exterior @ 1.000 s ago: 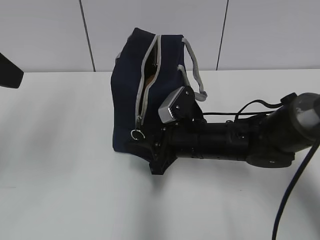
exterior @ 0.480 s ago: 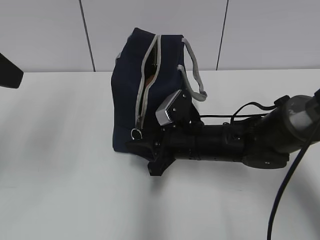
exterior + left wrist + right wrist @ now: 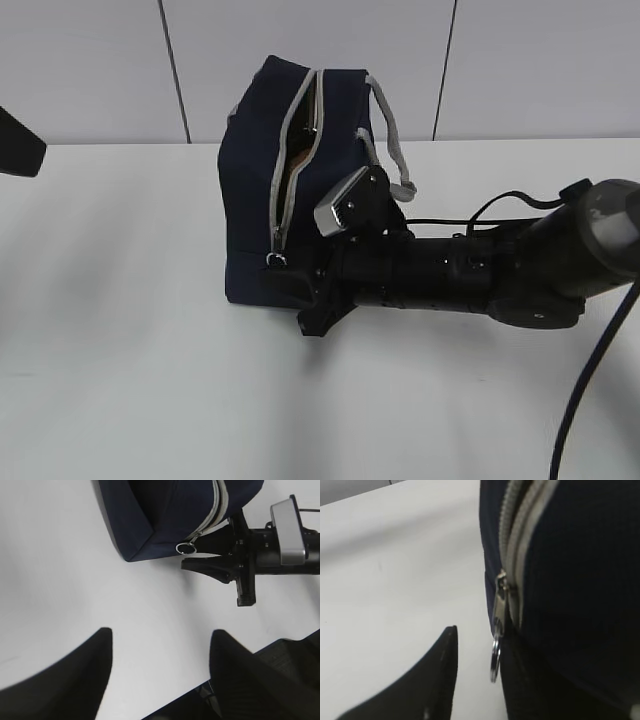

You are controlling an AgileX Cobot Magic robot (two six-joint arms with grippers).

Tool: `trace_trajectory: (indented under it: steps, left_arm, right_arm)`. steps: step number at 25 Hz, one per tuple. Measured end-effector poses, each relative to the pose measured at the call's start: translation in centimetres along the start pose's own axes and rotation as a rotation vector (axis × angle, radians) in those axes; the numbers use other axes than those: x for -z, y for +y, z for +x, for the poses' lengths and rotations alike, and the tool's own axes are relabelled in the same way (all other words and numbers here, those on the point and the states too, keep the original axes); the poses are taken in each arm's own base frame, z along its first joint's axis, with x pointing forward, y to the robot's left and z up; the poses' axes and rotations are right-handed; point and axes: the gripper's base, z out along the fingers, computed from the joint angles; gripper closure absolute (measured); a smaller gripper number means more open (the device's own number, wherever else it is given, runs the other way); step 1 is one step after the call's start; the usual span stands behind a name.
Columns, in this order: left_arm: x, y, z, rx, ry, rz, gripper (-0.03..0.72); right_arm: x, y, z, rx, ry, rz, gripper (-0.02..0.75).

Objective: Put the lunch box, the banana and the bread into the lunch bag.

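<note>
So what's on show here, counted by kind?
Bag: 1
Brown thing inside it, too hidden to name: 1
Grippers: 2, the left gripper and the right gripper
Total: 4

Metal ring pull (image 3: 495, 661) against navy lunch bag (image 3: 580, 585), between parted dark gripper (image 3: 477, 672) fingers.

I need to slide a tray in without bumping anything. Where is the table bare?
Left of the lunch bag and along the near edge, the table is bare. It is crowded at the bag's lower front, where the right gripper sits by the zipper ring.
</note>
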Motion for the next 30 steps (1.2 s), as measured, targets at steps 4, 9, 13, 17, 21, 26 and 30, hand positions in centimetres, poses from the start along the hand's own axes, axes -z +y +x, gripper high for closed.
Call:
trace_trajectory:
  steps: [4, 9, 13, 17, 21, 26, 30]
  left_arm:
    - [0.0, 0.0, 0.01, 0.0, 0.001, 0.0, 0.257]
    - [0.0, 0.0, 0.01, 0.0, 0.001, 0.0, 0.257]
    - [0.0, 0.0, 0.01, 0.0, 0.001, 0.0, 0.257]
    - [0.0, 0.0, 0.01, 0.0, 0.001, 0.0, 0.257]
    - [0.0, 0.0, 0.01, 0.0, 0.001, 0.0, 0.257]
    - [0.0, 0.0, 0.01, 0.0, 0.001, 0.0, 0.257]
    - [0.0, 0.0, 0.01, 0.0, 0.001, 0.0, 0.257]
  right_arm:
    - [0.17, -0.11, -0.32, 0.003, 0.004, 0.014, 0.556]
    - [0.18, -0.23, -0.04, 0.004, 0.036, 0.028, 0.563]
    - [0.18, -0.25, 0.01, 0.004, 0.042, 0.03, 0.563]
    - [0.56, -0.48, -0.49, 0.017, 0.063, 0.057, 0.564]
    - [0.77, -0.57, -0.8, 0.024, 0.071, 0.069, 0.564]
    - [0.78, -0.64, -0.64, 0.024, 0.088, 0.078, 0.57]
    - [0.79, -0.64, -0.62, 0.025, 0.091, 0.078, 0.684]
